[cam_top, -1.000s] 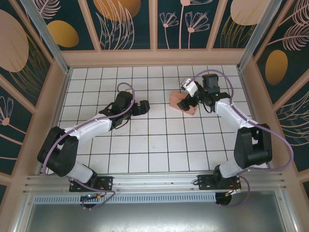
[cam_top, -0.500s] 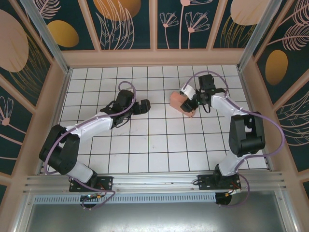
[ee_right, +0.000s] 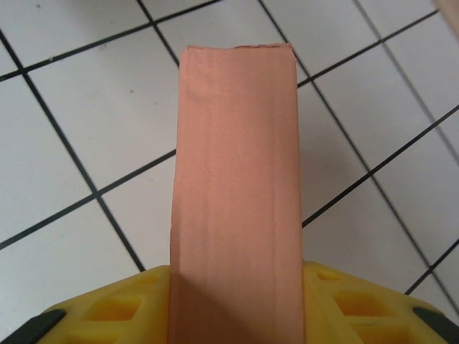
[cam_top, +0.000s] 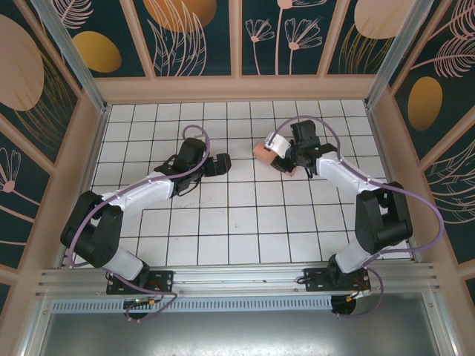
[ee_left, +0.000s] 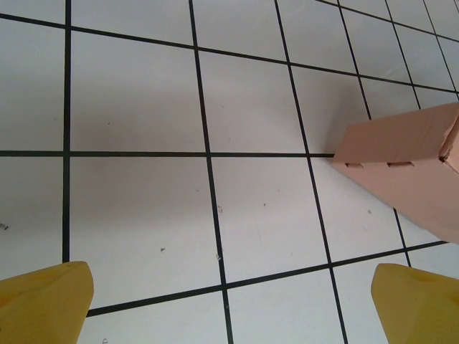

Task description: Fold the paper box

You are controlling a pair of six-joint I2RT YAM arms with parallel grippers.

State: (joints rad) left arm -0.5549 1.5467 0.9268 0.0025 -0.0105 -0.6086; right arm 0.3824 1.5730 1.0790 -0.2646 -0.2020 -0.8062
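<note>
Salmon paper box (ee_right: 233,179), smooth, rect.

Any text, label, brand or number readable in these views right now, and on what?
None. The paper box is plain salmon card, no print, only two cut slots in one side. The yellow right gripper clamped on it and the open left gripper carry no markings. The table shows only black grid lines.
</note>
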